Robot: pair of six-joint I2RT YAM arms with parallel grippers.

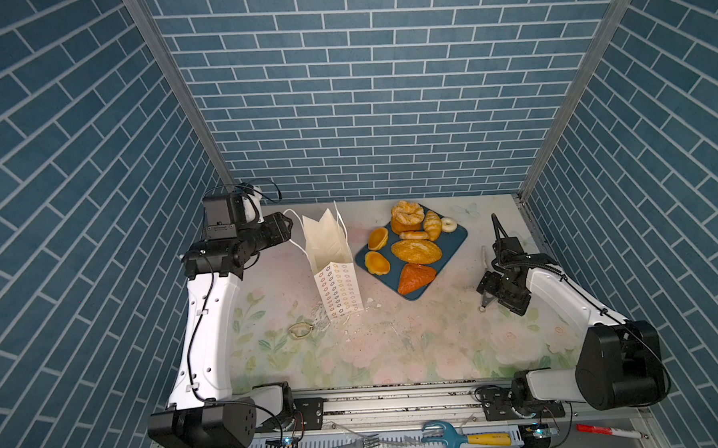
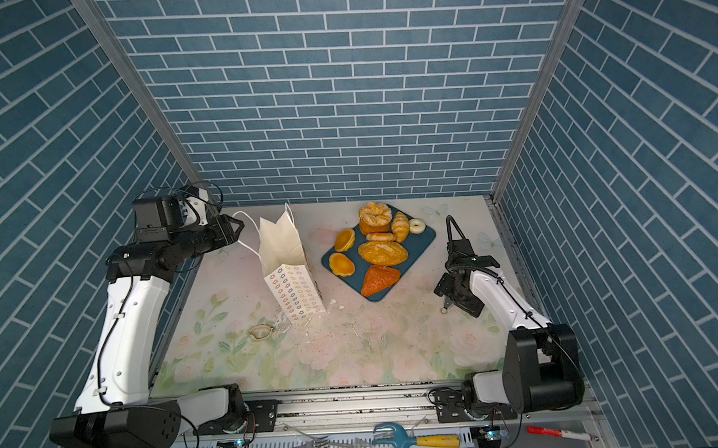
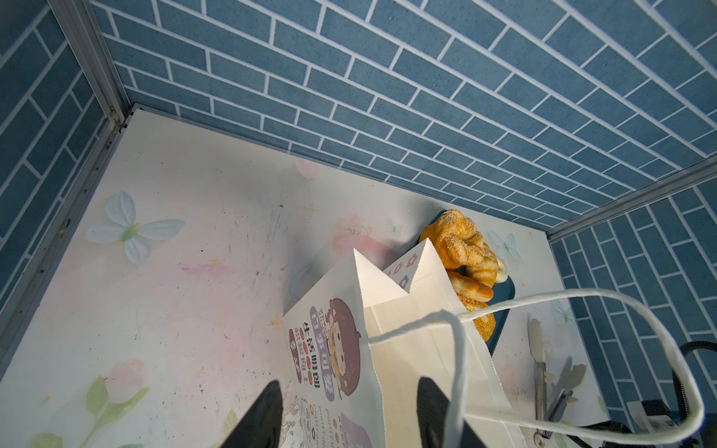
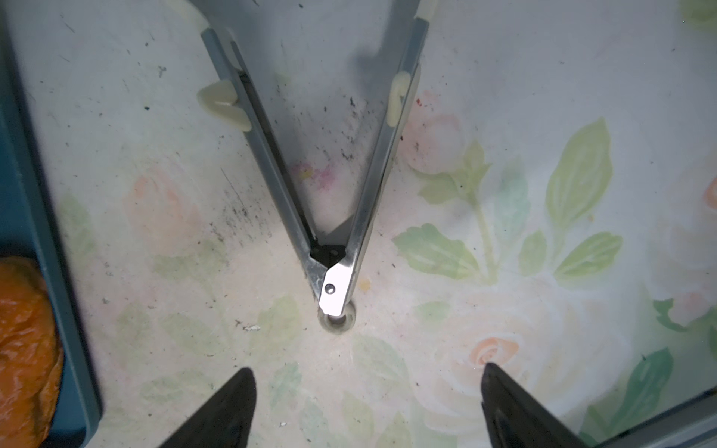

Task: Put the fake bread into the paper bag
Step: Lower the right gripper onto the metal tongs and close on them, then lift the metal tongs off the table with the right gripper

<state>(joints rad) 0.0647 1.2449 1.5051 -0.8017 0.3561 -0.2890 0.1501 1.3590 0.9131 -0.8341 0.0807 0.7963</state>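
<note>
Toward the back left corner of the tabletop (image 1: 417, 347), the left gripper (image 3: 349, 382) reached level toward the paper bag (image 1: 338, 290). In both top views it was just beside the bag's upper rim. In the left wrist view its black fingers (image 3: 267, 411) stood apart and clamped nothing. The bag's printed front panel showed between them, and a white cord handle (image 3: 462, 372) looped past one finger. Whether the fingers touched the paper could not be told.

The bag stood upright with its mouth open, left of centre in the back half of the tabletop. A pale loop (image 1: 299, 331) and white scraps lay before its base.

Just beside the bag, toward the back edge, lay a dark teal tray (image 1: 453, 239). All the fake bread (image 1: 416, 251) rested on it:
- two round buns (image 1: 377, 262) at the tray's left side
- an oval loaf in the middle
- an orange triangle (image 1: 414, 277) at the front corner
- a sugar-dusted cake (image 1: 407, 216), a small roll, a croissant (image 1: 431, 225) and a white ring (image 1: 449, 224) along the back

Near the right edge, metal tongs (image 4: 335, 287) lay flat and spread in a V, with the hinge toward the front edge. The right gripper (image 4: 368, 368) pointed down over the hinge end. Its jaws were wide apart and held nothing.
</note>
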